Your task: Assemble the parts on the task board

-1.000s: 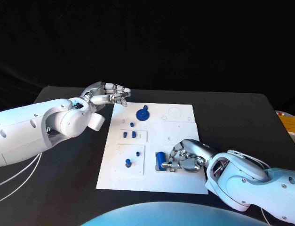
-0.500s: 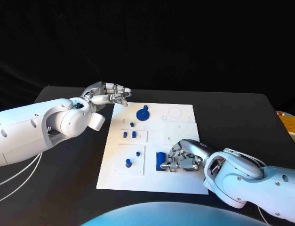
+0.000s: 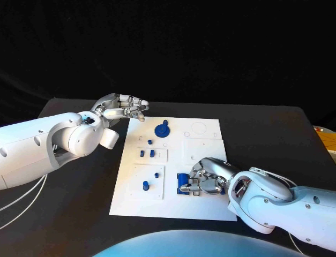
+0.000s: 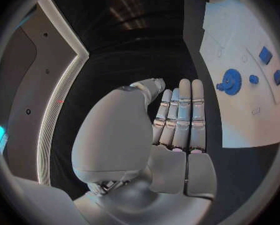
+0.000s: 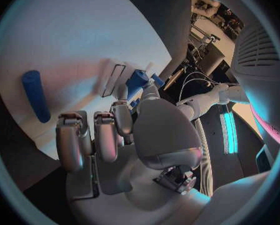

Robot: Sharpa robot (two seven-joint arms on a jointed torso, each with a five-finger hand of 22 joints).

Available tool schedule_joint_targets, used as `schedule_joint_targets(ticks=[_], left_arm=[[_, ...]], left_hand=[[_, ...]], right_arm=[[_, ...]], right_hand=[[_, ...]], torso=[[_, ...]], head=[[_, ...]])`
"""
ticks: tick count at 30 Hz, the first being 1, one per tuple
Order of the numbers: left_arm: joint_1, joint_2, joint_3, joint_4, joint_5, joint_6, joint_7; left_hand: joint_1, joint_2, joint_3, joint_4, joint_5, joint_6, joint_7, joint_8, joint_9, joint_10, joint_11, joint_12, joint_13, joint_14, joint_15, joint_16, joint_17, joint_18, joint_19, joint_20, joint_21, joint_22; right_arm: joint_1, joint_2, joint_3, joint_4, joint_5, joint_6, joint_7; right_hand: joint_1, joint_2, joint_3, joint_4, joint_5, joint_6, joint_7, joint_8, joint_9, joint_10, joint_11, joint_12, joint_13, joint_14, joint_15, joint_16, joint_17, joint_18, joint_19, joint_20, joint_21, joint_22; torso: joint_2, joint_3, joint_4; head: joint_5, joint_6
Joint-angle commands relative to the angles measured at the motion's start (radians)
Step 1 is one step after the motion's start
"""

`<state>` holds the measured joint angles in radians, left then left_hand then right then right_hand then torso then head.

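The flat white rectangular task board (image 3: 202, 206) lay in the middle of the head view frame on the black bench (image 3: 276, 139), its long sides running from the lower centre of the frame toward the upper centre. Small blue plastic parts sat on it: a round blue gear-shaped piece (image 3: 162, 130) near the board's upper left, a pair of short blue pegs (image 3: 147, 153) in a raised white block just below it, another blue peg (image 3: 146, 185) in the block at the board's lower left, and a blue cylinder (image 3: 183, 182) lying lengthwise just right of that block.

The right silver hand (image 3: 206, 179) came in from the lower right of the frame and rested over the board's lower right part, its fingers (image 3: 189, 188) curled downward beside the blue cylinder. In the right wrist view the fingers (image 5: 83, 140) lay bent over the white board, close together, with the cylinder just past them and another blue piece lying apart on the board; I could not tell whether they pinched anything.

The left silver hand (image 3: 123, 108) hovered at the upper left of the frame, off the board's upper left corner. In the left wrist view its fingers (image 4: 180, 115) were straight and side by side, holding nothing, with the gear piece (image 4: 230, 80) well beyond them
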<state>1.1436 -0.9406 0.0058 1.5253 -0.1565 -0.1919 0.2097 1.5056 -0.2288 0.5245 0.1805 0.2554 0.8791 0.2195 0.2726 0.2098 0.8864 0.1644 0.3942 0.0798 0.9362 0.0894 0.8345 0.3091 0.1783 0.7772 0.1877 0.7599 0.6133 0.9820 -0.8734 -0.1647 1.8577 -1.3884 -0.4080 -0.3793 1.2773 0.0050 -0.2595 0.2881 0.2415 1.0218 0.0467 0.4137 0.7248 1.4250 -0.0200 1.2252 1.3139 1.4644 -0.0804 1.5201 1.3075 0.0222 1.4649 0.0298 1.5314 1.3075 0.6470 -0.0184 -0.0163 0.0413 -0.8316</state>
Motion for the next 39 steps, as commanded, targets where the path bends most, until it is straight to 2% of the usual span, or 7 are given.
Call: schedule_joint_targets(ticks=[1, 6, 7, 8, 18, 28, 39], left_arm=[[0.001, 0.001, 0.001, 0.003, 0.005, 0.008, 0.003], [0.001, 0.001, 0.001, 0.003, 0.005, 0.008, 0.003], [0.001, 0.001, 0.001, 0.003, 0.005, 0.008, 0.003], [0.001, 0.001, 0.001, 0.003, 0.005, 0.008, 0.003], [0.0, 0.0, 0.0, 0.001, 0.005, 0.008, 0.003], [0.0, 0.001, -0.001, -0.002, 0.005, 0.007, 0.004], [0.0, 0.001, -0.001, 0.0, 0.005, 0.006, 0.006]], left_hand=[[-0.008, 0.004, 0.004, -0.005, 0.004, -0.006, 0.001, 0.002, -0.001, -0.007, -0.002, 0.003, -0.002, 0.002, 0.002, -0.005, 0.001, 0.001, -0.005, 0.0, 0.005, 0.001], [-0.008, 0.004, 0.004, -0.005, 0.004, -0.007, 0.002, 0.001, -0.002, -0.008, -0.002, 0.003, -0.002, 0.002, 0.003, -0.005, 0.001, 0.001, -0.005, 0.0, 0.005, 0.001], [-0.008, 0.004, 0.004, -0.005, 0.004, -0.007, 0.002, 0.001, -0.002, -0.008, -0.002, 0.003, -0.002, 0.002, 0.003, -0.005, 0.001, 0.001, -0.005, 0.0, 0.005, 0.001], [-0.008, 0.004, 0.004, -0.005, 0.004, -0.007, 0.002, 0.001, -0.002, -0.008, -0.002, 0.003, -0.002, 0.002, 0.003, -0.005, 0.001, 0.001, -0.005, 0.0, 0.005, 0.001], [-0.008, 0.004, 0.004, -0.005, 0.004, -0.007, 0.002, 0.001, -0.002, -0.008, -0.002, 0.003, -0.002, 0.002, 0.003, -0.005, 0.001, 0.001, -0.005, 0.0, 0.005, 0.001], [-0.008, 0.004, 0.004, -0.005, 0.004, -0.007, 0.002, 0.001, -0.002, -0.008, -0.002, 0.003, -0.002, 0.002, 0.003, -0.005, 0.001, 0.001, -0.005, 0.0, 0.005, 0.001], [-0.008, 0.004, 0.004, -0.005, 0.004, -0.007, 0.002, 0.001, -0.002, -0.008, -0.002, 0.003, -0.002, 0.002, 0.003, -0.005, 0.001, 0.001, -0.005, 0.0, 0.005, 0.001]], right_arm=[[-0.001, -0.001, 0.0, 0.0, -0.017, 0.022, -0.005], [-0.001, -0.004, 0.0, 0.0, -0.038, 0.034, -0.01], [-0.001, -0.005, 0.0, 0.0, -0.049, 0.034, -0.016], [-0.001, -0.005, 0.0, 0.0, -0.052, 0.033, -0.018], [0.004, -0.043, 0.002, 0.022, -0.058, -0.014, -0.025], [0.037, -0.113, 0.007, 0.074, 0.011, -0.064, 0.026], [0.06, -0.224, 0.006, 0.082, -0.006, -0.024, -0.004]], right_hand=[[0.071, 0.047, -0.01, -0.001, -0.011, 0.005, -0.002, 0.0, -0.002, 0.016, -0.007, 0.005, 0.021, 0.081, -0.006, 0.005, 0.126, -0.014, 0.093, -0.005, 0.001, 0.253], [0.162, 0.039, -0.025, -0.017, -0.066, 0.008, -0.004, -0.001, -0.008, 0.016, -0.009, 0.006, 0.023, 0.08, -0.008, 0.005, 0.127, -0.014, 0.092, -0.007, 0.0, 0.252], [0.192, 0.044, -0.023, -0.017, -0.132, 0.011, -0.004, -0.001, -0.011, 0.017, -0.009, 0.007, 0.024, 0.08, -0.009, 0.005, 0.126, -0.014, 0.092, -0.008, 0.0, 0.252], [0.206, 0.046, -0.021, -0.018, -0.147, 0.011, -0.004, -0.002, -0.012, 0.017, -0.009, 0.007, 0.025, 0.08, -0.009, 0.005, 0.127, -0.014, 0.092, -0.008, 0.001, 0.253], [0.246, 0.068, -0.013, -0.006, -0.12, 0.015, -0.007, -0.006, -0.02, 0.019, -0.012, 0.01, 0.028, 0.08, -0.01, 0.005, 0.127, -0.015, 0.093, -0.009, 0.003, 0.253], [0.225, 0.068, -0.028, 0.003, -0.107, 0.011, -0.001, -0.011, -0.024, 0.013, -0.008, -0.005, 0.018, 0.079, -0.008, 0.003, 0.123, -0.013, 0.091, -0.008, -0.003, 0.251], [0.212, 0.079, -0.041, 0.002, -0.099, -0.018, 0.012, -0.039, -0.04, -0.004, 0.003, -0.042, -0.005, 0.077, 0.001, -0.002, 0.112, -0.01, 0.086, -0.002, -0.017, 0.248]], torso=[[0.0, 0.0005, -0.001], [0.001, 0.0016, -0.0018], [0.001, 0.0016, -0.002], [0.001, 0.0016, -0.0021], [0.0, 0.0023, -0.0027], [-0.002, 0.0005, -0.0031], [-0.001, -0.0006, -0.001]], head=[[-0.001, 0.001], [-0.002, -0.001], [-0.003, -0.001], [-0.003, -0.001], [-0.011, -0.005], [-0.02, -0.003], [-0.029, -0.005]])
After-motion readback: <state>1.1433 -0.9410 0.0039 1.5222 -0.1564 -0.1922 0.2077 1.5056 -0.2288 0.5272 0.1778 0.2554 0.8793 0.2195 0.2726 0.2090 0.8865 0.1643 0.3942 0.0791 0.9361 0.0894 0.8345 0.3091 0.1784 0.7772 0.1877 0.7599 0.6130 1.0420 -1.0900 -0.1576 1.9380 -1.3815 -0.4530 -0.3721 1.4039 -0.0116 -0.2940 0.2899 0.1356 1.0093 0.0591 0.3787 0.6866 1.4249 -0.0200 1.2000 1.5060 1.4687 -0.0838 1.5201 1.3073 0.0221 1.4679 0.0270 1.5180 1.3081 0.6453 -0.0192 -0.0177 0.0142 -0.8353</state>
